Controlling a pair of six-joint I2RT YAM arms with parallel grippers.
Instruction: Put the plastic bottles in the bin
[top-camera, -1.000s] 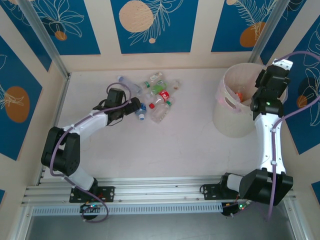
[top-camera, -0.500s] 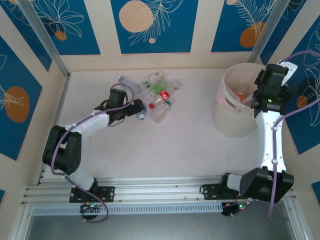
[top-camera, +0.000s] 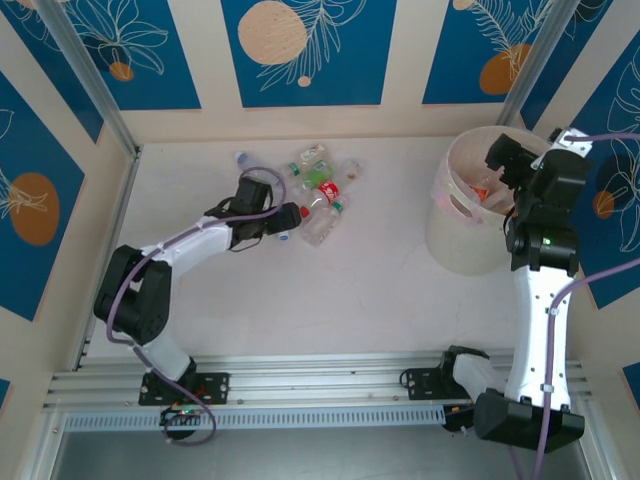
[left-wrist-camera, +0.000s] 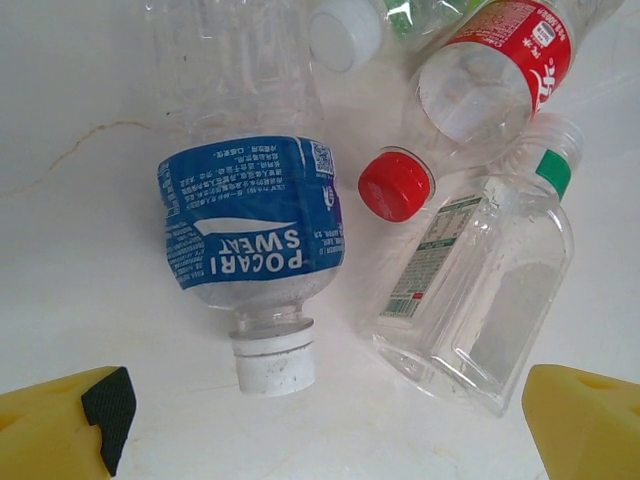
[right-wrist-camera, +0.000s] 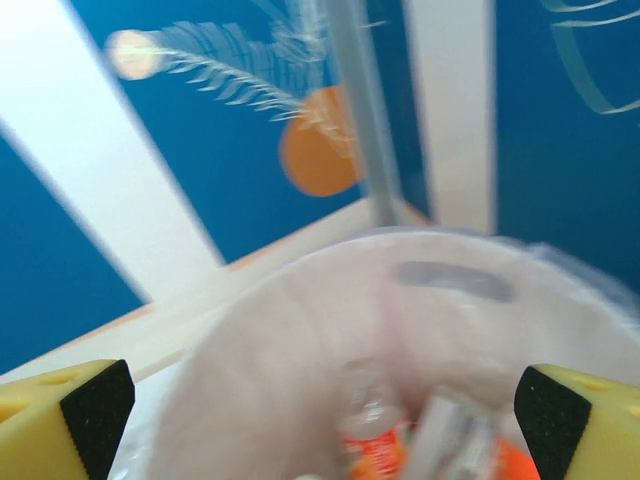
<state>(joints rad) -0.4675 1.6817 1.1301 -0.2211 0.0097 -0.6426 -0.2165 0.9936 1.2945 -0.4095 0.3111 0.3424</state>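
A few bottles (top-camera: 482, 190) are lying in the bin (top-camera: 462, 245); a pile (top-camera: 318, 195) is waiting on the tabletop (top-camera: 350, 290). The left pincer (left-wrist-camera: 320, 405) is gaping wide before a blue-labelled bottle (left-wrist-camera: 255, 225); the right pincer (right-wrist-camera: 320, 408) is hanging wide, empty, over the bin.

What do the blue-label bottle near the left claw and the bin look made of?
Blue-label bottle: thin glossy clear plastic, its dented walls see-through; printed film label, opaque white cap. Bin: probably pale, matte, slightly translucent plastic, judging by its smooth wall and cut-out handle slot.
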